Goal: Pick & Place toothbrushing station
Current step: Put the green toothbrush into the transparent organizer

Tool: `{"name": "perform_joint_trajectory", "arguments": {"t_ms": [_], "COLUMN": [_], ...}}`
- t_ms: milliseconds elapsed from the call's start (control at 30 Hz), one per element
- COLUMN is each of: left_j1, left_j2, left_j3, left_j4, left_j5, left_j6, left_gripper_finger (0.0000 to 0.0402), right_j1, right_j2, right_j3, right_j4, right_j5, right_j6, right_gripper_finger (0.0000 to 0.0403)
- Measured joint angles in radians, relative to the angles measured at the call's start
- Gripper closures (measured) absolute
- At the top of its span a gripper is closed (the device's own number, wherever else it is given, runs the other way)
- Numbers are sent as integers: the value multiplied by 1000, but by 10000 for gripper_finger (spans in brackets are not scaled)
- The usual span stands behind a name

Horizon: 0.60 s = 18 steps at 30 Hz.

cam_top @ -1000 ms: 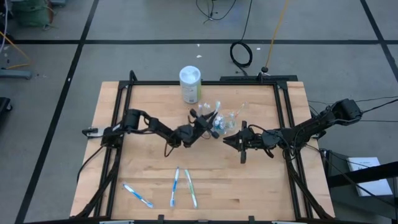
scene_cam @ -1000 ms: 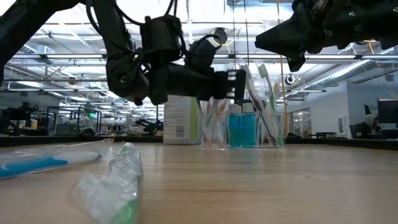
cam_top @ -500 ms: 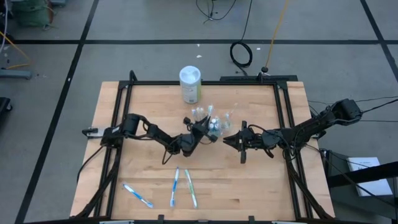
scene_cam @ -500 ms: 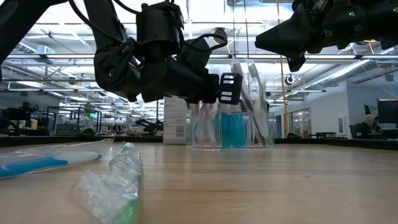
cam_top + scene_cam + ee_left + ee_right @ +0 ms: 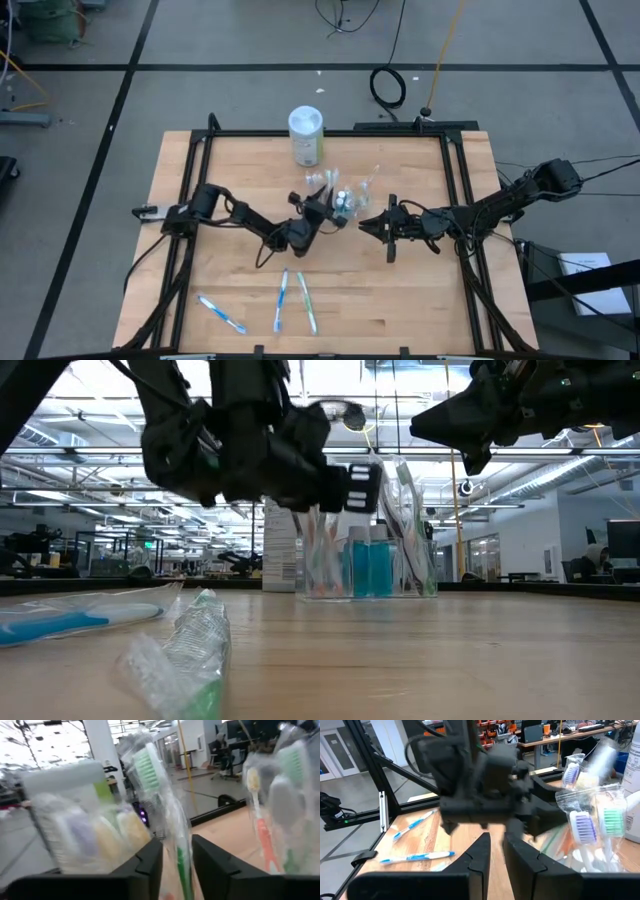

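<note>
Over on the left of the bench, three loose toothbrushes lie near the front edge, one blue one off by itself and two side by side. Further along, the left claw sits right against the clear cup stuffed with wrapped toothbrushes and teal tubes, which stands upright on the bench near the middle. From its own wrist camera the dark fingers show a narrow gap with a green wrapped brush between them, but I cannot tell whether they pinch it. Behind the cup, toward the back rail, stands the white-lidded canister. To the right, the right claw hovers above the wood just beside the cup, its fingers nearly together and holding nothing.
</note>
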Motion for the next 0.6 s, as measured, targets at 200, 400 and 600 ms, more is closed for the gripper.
{"name": "perform_joint_trajectory", "arguments": {"t_ms": [200,400,600], "left_j1": [-60,-91,-83], "left_j2": [-77,-124,-163], "left_j3": [0,0,-1], "left_j4": [-12,-18,-30], "left_j5": [-114,-121,-118], "left_j6": [124,149,224], "left_gripper_finger": [246,228,245], "right_j1": [0,1,2], "right_j2": [0,0,0], "right_j3": [0,0,0], "right_j4": [1,2,2], "right_j5": [0,-1,-1], "right_j6": [0,0,0], "right_gripper_finger": [358,358,358]}}
